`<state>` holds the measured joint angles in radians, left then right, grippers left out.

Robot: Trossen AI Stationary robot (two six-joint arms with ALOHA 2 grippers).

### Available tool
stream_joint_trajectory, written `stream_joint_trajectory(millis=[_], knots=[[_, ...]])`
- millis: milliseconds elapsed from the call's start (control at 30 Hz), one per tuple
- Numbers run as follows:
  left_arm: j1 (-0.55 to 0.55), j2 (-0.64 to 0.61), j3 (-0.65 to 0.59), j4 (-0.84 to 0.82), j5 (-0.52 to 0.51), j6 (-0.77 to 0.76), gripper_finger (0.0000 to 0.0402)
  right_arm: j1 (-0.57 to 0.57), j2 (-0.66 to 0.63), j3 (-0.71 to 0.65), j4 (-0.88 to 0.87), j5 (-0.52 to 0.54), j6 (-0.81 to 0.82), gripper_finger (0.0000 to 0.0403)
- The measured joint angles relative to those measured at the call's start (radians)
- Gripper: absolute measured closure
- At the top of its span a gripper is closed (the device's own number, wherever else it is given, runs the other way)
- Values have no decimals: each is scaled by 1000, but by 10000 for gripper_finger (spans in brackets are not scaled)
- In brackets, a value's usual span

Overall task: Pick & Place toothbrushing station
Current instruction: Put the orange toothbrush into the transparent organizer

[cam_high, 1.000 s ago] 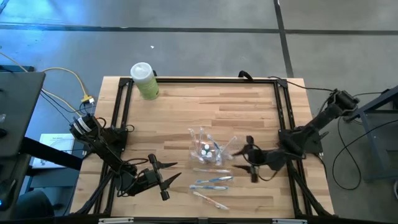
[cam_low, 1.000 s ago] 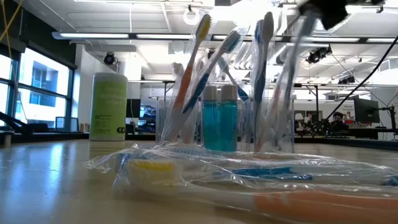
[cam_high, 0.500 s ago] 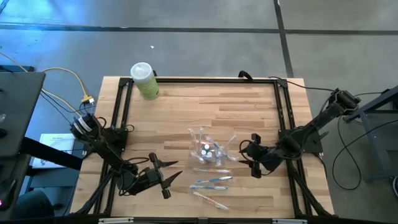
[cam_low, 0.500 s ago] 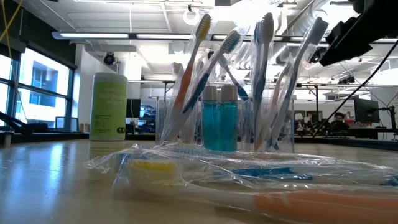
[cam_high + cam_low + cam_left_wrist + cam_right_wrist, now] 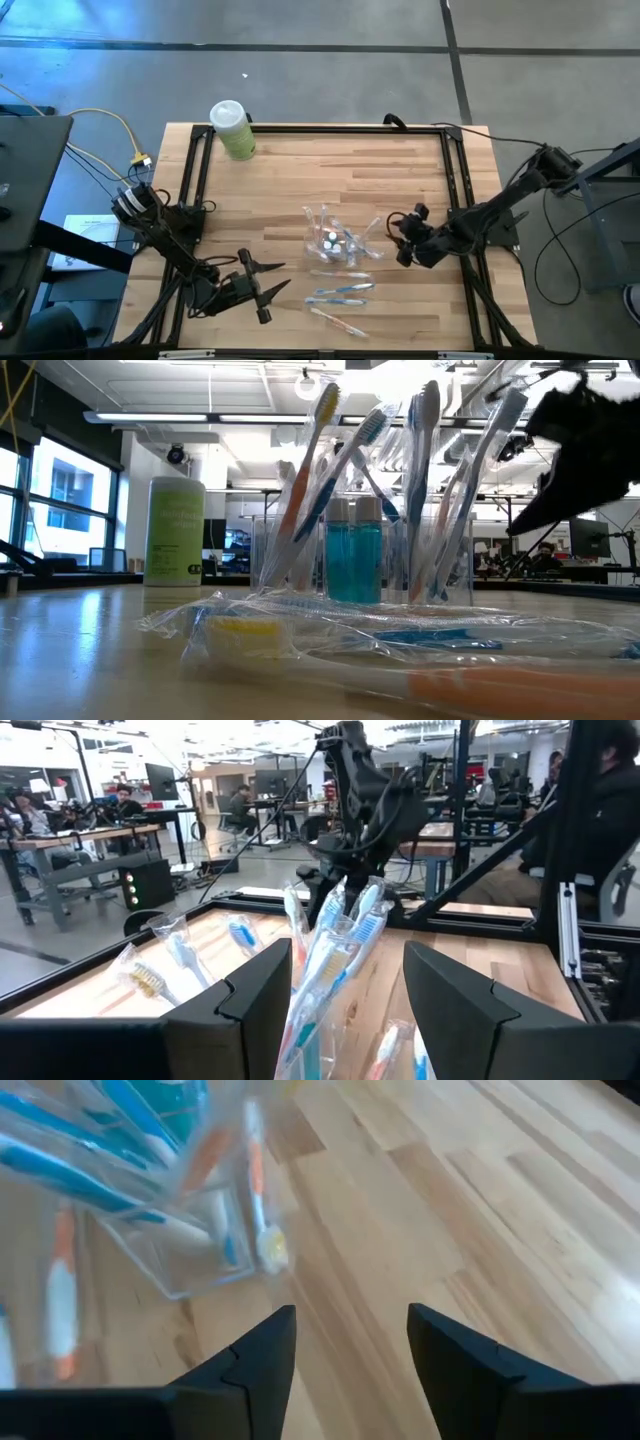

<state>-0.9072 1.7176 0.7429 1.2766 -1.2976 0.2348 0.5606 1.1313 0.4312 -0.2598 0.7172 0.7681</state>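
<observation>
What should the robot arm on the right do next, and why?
Probably swing toward the wrapped toothbrushes standing in the clear holder. The right gripper is open and empty beside the clear holder, which already stands full of brushes.

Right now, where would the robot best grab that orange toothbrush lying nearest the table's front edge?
Probably mid-handle, coming straight down. The orange toothbrush lies flat in its wrapper, slim and long, so fingers should close across its width. The left end effector is open and nearest.

Clear glossy plastic holder [image 5: 332, 240] on smooth wood table [image 5: 290, 180].
</observation>
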Motion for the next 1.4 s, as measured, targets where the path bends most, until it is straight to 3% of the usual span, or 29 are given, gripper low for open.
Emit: stream_joint_trajectory(millis=[233,367,833,1067,1400], knots=[[5,0,0,1,0,0,215,0,6,-228,457,-8,-106,219],[17,0,0,1,0,0,215,16,54,-294,667,-8,-276,219],[17,0,0,2,8,3,215,-46,394,-298,1028,13,-366,219],[17,0,0,2,9,4,215,-102,544,-296,1261,-82,-410,219],[17,0,0,2,9,4,215,-144,686,-212,1288,-115,-439,219]])
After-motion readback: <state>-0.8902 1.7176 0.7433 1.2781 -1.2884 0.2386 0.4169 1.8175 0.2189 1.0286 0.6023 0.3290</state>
